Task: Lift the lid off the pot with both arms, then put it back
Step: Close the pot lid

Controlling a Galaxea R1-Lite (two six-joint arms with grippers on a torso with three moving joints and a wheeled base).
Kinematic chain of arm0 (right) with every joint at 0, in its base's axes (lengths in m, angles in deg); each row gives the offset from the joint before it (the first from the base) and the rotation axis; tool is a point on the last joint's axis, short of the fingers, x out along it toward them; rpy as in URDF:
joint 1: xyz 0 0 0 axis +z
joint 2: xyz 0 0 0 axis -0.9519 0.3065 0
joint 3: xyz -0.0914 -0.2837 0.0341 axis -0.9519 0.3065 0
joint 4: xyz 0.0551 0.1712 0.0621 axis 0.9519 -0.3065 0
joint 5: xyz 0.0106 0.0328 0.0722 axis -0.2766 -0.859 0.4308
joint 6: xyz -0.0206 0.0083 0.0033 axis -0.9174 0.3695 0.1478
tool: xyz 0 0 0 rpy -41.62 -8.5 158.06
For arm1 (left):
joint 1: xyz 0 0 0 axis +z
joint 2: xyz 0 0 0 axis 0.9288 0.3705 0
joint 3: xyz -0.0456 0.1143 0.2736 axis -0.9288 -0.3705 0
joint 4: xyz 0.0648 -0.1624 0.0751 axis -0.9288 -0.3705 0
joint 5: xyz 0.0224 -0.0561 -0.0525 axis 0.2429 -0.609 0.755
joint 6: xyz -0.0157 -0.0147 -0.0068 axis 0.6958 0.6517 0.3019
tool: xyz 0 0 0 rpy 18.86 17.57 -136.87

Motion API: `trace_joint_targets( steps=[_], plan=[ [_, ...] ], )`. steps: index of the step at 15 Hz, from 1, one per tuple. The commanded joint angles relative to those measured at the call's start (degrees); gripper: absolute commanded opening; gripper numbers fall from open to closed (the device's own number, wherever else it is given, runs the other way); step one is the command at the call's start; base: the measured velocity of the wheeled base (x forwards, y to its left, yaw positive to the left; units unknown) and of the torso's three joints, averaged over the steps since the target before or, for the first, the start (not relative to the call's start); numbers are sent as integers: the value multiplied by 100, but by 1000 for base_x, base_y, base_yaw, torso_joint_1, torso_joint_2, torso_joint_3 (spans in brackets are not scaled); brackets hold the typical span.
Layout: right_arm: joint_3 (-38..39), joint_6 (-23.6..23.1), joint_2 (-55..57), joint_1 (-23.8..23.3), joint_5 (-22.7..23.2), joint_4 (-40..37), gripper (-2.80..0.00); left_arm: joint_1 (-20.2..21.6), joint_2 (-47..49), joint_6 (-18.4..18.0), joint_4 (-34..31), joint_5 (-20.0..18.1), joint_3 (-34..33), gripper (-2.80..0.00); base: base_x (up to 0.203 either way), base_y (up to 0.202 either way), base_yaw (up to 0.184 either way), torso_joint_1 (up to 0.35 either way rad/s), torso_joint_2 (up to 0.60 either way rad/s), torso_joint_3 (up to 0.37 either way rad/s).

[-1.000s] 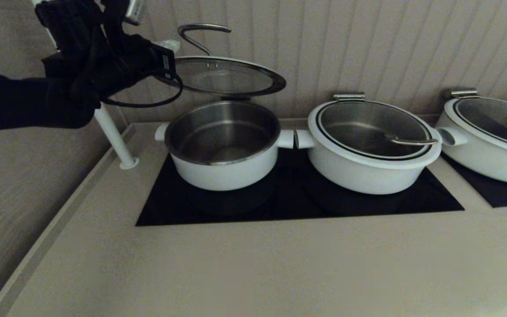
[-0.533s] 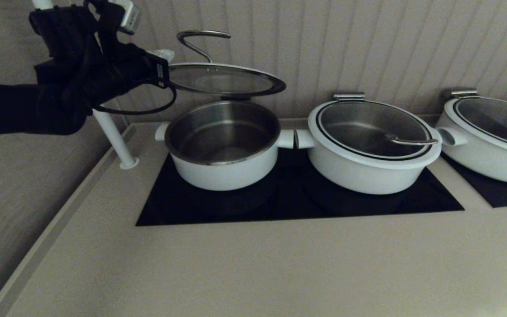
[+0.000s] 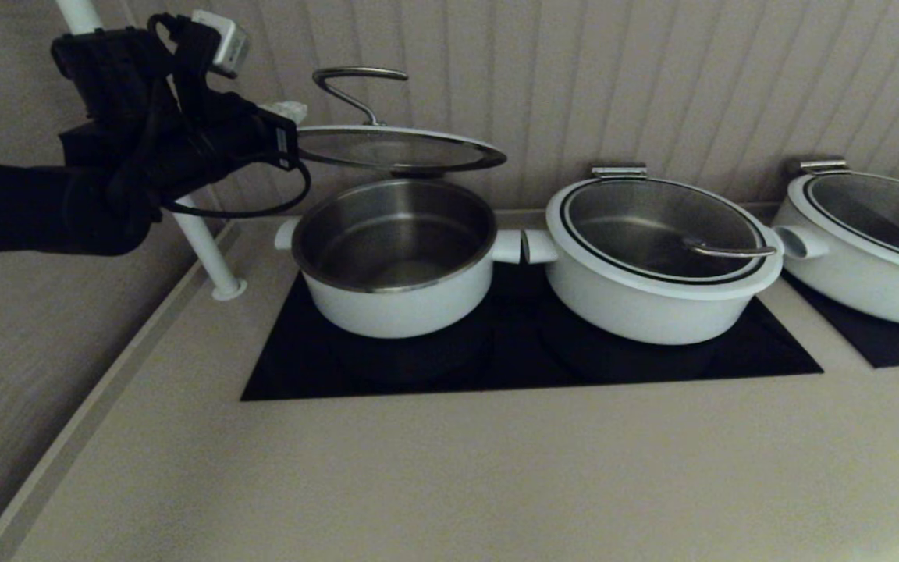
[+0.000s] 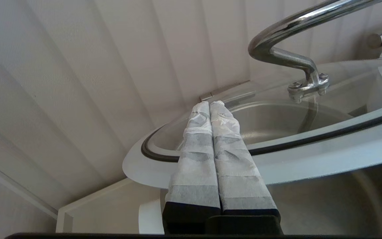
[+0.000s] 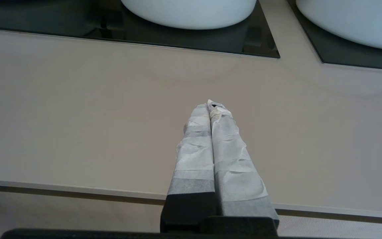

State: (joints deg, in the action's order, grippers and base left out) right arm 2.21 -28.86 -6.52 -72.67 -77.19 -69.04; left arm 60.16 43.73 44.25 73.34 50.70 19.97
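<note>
The lid (image 3: 399, 148) stands open above the pot (image 3: 396, 257), a round glass disc with a broad white rim, a thin black ring inside it and a curved steel bar handle (image 3: 356, 90) arching over the top; it is tilted up on its back hinge, its far edge close to the ribbed wall (image 3: 652, 78) behind; the left gripper (image 3: 287, 109) rests closed against the left rim, and in the left wrist view the white taped fingers (image 4: 197, 156) lie pressed side by side across that rim with no gap showing between them; whether a part of the gripper sits under the rim cannot be made out; the pot stands uncovered on the black hob (image 3: 527, 351), steel inside showing, short white stub handles out to either side; beside it a wider white pot (image 3: 652, 265) wears its own lid, its handle almost touching the small pot's right stub; a third pot (image 3: 871, 242) is cut off at the right edge; a white post (image 3: 200, 242) rises from the counter (image 3: 449, 468) behind the left arm, partly hidden by it; the right gripper (image 5: 212, 106) is out of the head view, poised over bare counter in front of the hob, fingers closed together on nothing
</note>
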Motion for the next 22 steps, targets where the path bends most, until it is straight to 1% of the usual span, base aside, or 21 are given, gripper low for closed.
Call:
trace_joint_targets(
  steps=[1, 4, 6, 10, 14, 17, 22],
  plan=[
    [0, -3, 9, 0, 4, -2, -280, 1, -36, -8, 20, -6, -72, -280, 0, 0, 0, 0, 0, 0],
    [0, -3, 9, 0, 4, -2, -280, 1, -100, -19, 20, 2, -252, -280, 0, 0, 0, 0, 0, 0],
    [0, -3, 9, 0, 4, -2, -280, 1, -96, -77, 20, 2, -257, -280, 0, 0, 0, 0, 0, 0],
    [0, -11, 9, 0, 4, -2, -280, 1, -105, -77, 20, 2, -281, -280, 0, 0, 0, 0, 0, 0],
    [0, -3, 9, 0, 4, -2, -280, -3, -215, -123, 86, 2, -599, -280, 0, 0, 0, 0, 0, 0],
    [0, -3, 9, 0, 4, -2, -280, 0, -237, -121, 513, 2, -874, -280, 0, 0, 0, 0, 0, 0],
    [0, -3, 9, 0, 4, -2, -280, -1, -412, -112, 556, 11, -1309, -280, 0, 0, 0, 0, 0, 0]
  ],
)
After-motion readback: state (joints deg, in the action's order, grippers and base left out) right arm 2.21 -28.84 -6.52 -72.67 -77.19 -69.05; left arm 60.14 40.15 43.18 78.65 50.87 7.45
